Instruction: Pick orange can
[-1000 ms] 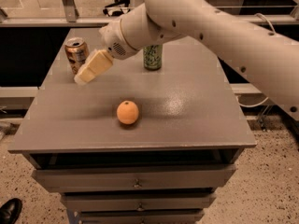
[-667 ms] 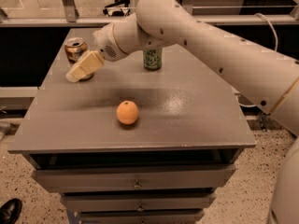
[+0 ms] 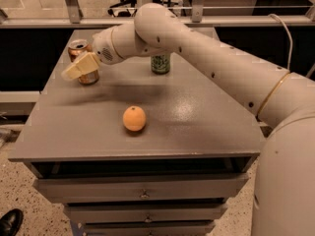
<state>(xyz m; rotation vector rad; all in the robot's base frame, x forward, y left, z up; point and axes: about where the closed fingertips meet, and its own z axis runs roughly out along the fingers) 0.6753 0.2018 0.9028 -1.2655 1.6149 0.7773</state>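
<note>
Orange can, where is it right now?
Camera view: the orange can stands at the table's far left corner, just behind the gripper, left of the green can.

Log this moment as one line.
stage: approach | claw: overlapping orange can, far left of table | lift: not yet | green can: far centre, standing | orange fruit: mid-table, apart from claw

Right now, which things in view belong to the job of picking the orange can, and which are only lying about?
For the job:
- orange can, at the far left of the table
- gripper, directly in front of that can

Only lying about:
- green can, at the far edge
- orange fruit, near the middle
- black shoe, on the floor
</note>
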